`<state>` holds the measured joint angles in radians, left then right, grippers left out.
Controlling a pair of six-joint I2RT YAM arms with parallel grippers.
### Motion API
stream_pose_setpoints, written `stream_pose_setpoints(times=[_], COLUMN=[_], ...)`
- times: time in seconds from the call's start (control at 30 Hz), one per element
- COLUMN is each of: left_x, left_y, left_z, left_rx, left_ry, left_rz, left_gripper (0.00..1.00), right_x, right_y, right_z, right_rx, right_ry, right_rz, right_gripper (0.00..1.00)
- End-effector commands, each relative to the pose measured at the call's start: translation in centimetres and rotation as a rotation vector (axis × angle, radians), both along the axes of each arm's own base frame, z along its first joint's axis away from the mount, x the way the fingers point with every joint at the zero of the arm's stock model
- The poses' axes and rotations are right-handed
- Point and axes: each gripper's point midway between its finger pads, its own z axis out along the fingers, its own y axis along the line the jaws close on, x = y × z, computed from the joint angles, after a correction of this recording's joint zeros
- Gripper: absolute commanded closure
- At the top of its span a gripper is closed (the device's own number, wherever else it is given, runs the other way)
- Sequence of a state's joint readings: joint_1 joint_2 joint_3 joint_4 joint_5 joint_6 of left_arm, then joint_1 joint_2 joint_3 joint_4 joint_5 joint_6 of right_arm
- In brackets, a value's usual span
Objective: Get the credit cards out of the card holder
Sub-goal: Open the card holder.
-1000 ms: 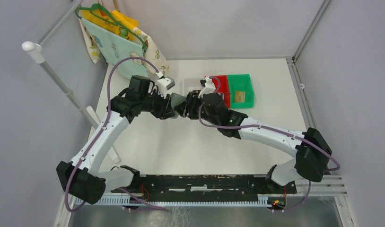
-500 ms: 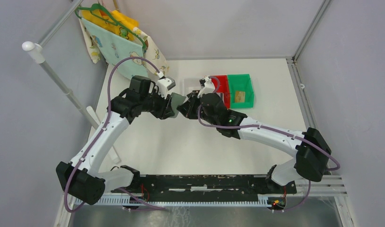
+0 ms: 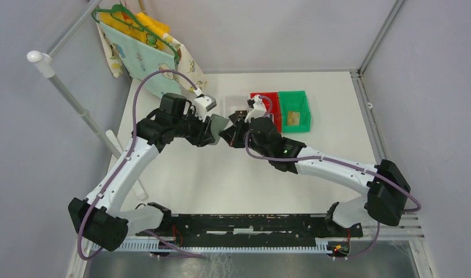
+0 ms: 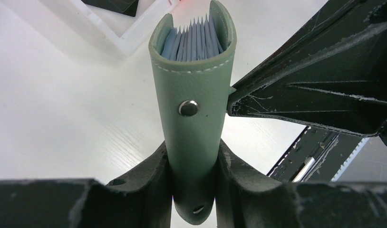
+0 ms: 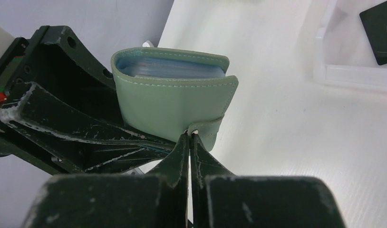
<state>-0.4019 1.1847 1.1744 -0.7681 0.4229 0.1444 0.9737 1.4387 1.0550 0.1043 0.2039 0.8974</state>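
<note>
Step in hand: opening the holder. No card is being drawn out yet.

- Card holder [image 4: 196, 95]: grey-green, folded shut, held off the counter [image 3: 221, 174] mid-air between the two arms. Its open top edge shows a stack of blue-grey pocket leaves [image 4: 194, 38]; no card can be made out inside them.
- Left tool [image 4: 194, 152]: clamped on the holder's lower end, one finger on each face. A metal snap stud [image 4: 188, 108] shows on the cover just above the grip.
- Right tool [image 5: 190, 137]: fingers pressed fully together, tips at the lower edge of the closure strap [image 5: 206, 129]. Whether the strap is actually nipped or the tips only touch it, I cannot tell.
- One tan card [image 3: 295, 119] lies in the green bin [image 3: 302, 101]; the red bin [image 3: 272, 98] stands beside it.

Judgement on the next move: the strap must be peeled away from the cover while the left tool keeps the holder steady. If the tips missed the strap, the right tool needs to spread and bite deeper. Only once the covers part can the pockets be reached.
</note>
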Motion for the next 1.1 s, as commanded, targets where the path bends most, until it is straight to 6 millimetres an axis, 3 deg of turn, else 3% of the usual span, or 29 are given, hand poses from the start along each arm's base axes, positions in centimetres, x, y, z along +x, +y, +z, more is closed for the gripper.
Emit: stream_pose_setpoints(times=[0.0,0.3,0.33,0.43,0.5,0.6,0.8,0.93,1.07], left_x=[0.5,-0.4,-0.6,-1.4,-2.3,-3.7,-5.9,-6.7,-6.9], left_y=[-1.1,-1.8,-2.0,-2.7,-3.3,-4.5,-5.7,-6.2,-6.6], left_z=[4.5,5.7,5.8,6.8,7.8,9.7,13.3,15.0,18.1], left_rx=[-0.073,-0.125,-0.136,-0.188,-0.244,-0.338,-0.467,-0.544,-0.652], left_ry=[-0.154,-0.140,-0.131,-0.111,-0.085,-0.030,0.051,0.066,0.017], left_rz=[-0.066,-0.101,-0.108,-0.130,-0.158,-0.204,-0.279,-0.297,-0.290], left_gripper=[0.98,0.98,0.98,0.98,0.98,0.98,0.98,0.98,0.98], right_x=[0.7,0.6,0.6,0.4,0.0,-0.9,-1.9,-3.1,-4.1], right_y=[-2.5,-4.7,-4.8,-4.9,-5.1,-5.2,-6.3,-7.8,-9.0], right_z=[-0.6,-1.1,-1.0,-0.8,-0.8,0.9,4.2,7.9,11.1], right_rx=[-0.051,-0.097,-0.096,-0.097,-0.077,0.028,0.164,0.326,0.459], right_ry=[-0.038,-0.073,-0.080,-0.105,-0.116,-0.164,-0.237,-0.340,-0.415], right_rz=[-0.073,-0.113,-0.112,-0.087,-0.069,-0.036,-0.039,-0.043,-0.050], right_gripper=[1.00,1.00,0.91,0.48,0.27,0.15,0.17,0.20,0.20])
